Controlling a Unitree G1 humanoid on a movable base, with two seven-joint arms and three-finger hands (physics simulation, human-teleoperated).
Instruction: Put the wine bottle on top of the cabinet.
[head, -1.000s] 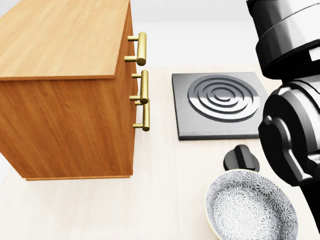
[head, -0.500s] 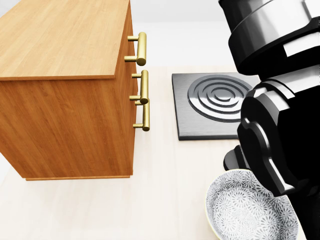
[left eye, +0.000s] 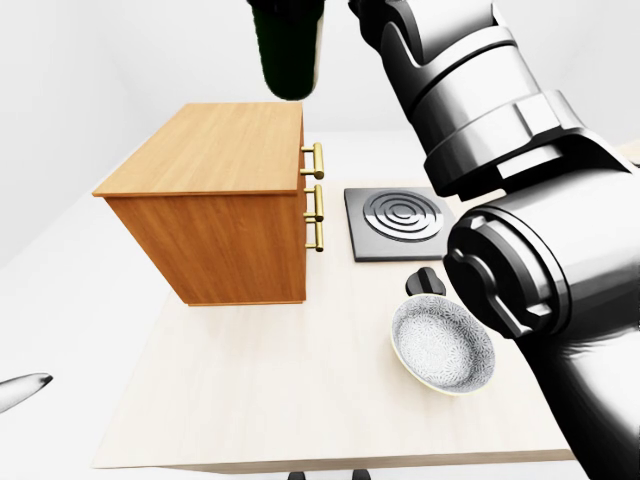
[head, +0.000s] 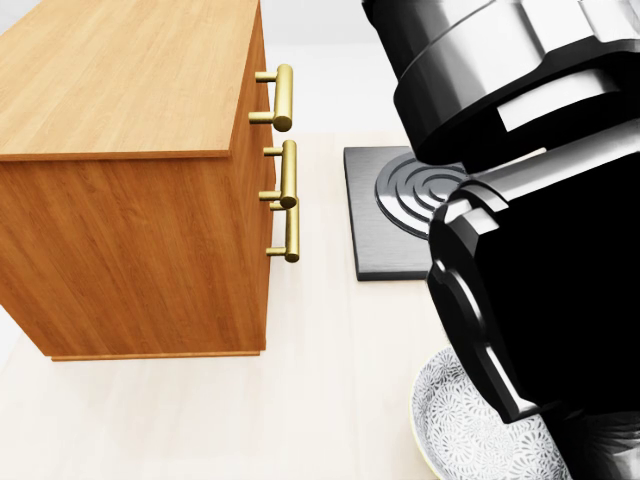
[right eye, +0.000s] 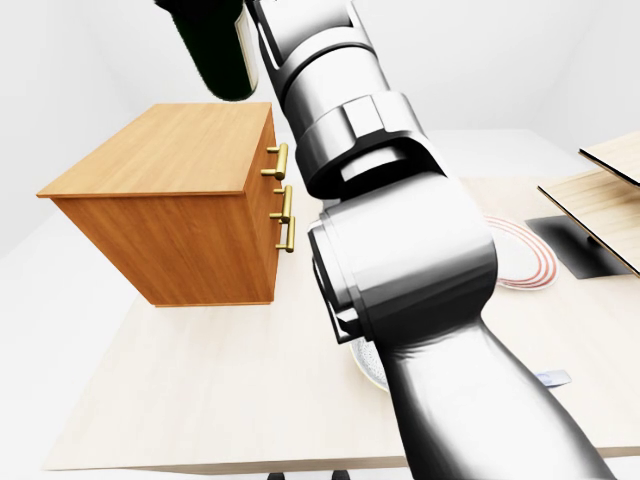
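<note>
Gleaming pale table (left eye: 250, 400), white walls

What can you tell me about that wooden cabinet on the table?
The cabinet is a boxy unit of warm orange-brown wood grain with a lighter flat top. Three brass-coloured bar handles stick out of the face turned toward the stove plate, so it looks to have drawers, all shut. It stands upright on the pale table, at the left of the left-eye view. Nothing rests on its top; the dark wine bottle hangs in the air above it.
</note>
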